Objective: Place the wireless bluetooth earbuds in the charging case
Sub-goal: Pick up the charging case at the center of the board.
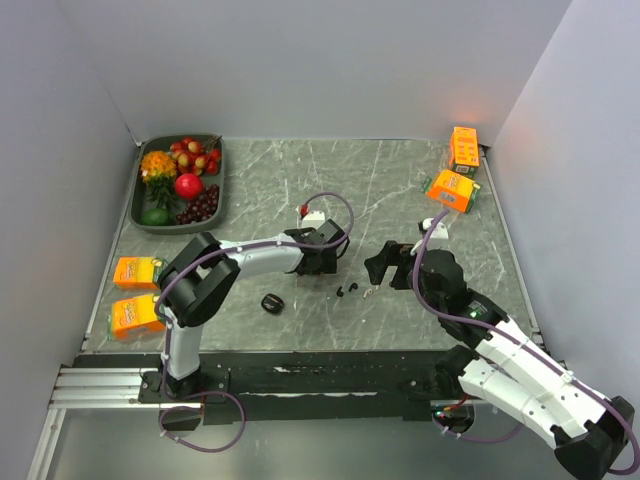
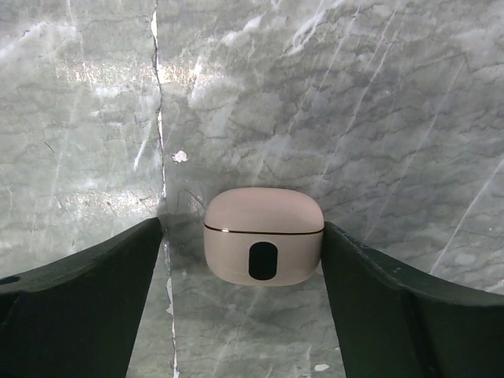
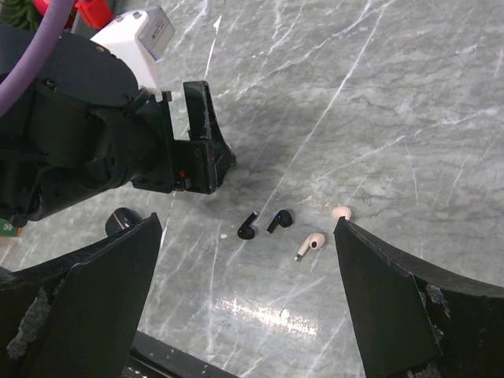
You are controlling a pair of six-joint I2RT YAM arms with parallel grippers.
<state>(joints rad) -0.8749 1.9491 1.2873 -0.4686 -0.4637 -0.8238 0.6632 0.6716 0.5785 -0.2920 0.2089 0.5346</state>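
Tray: grey-green oblong tray [image 1: 135, 208], far left corner; holds a red apple [image 1: 188, 185], dark grapes [image 1: 200, 206] and other fruit, kinds unclear.
Pink case: pale pink rounded charging case [image 2: 264, 236], lid closed, black oval on front.
Black case: small black rounded case [image 1: 272, 302], on the grey marble table [image 1: 420, 190].
Earbuds: two tiny black plastic earbuds [image 3: 247, 231], loose on the table, outside both cases; pale pink earbuds [image 3: 311, 243] just beside.
Left gripper [image 2: 241, 223]: fingers apart, straddling pink case.
Right gripper [image 3: 248, 220]: fingers wide apart, empty.
Labels: orange packets [image 1: 137, 272], print too small to read.
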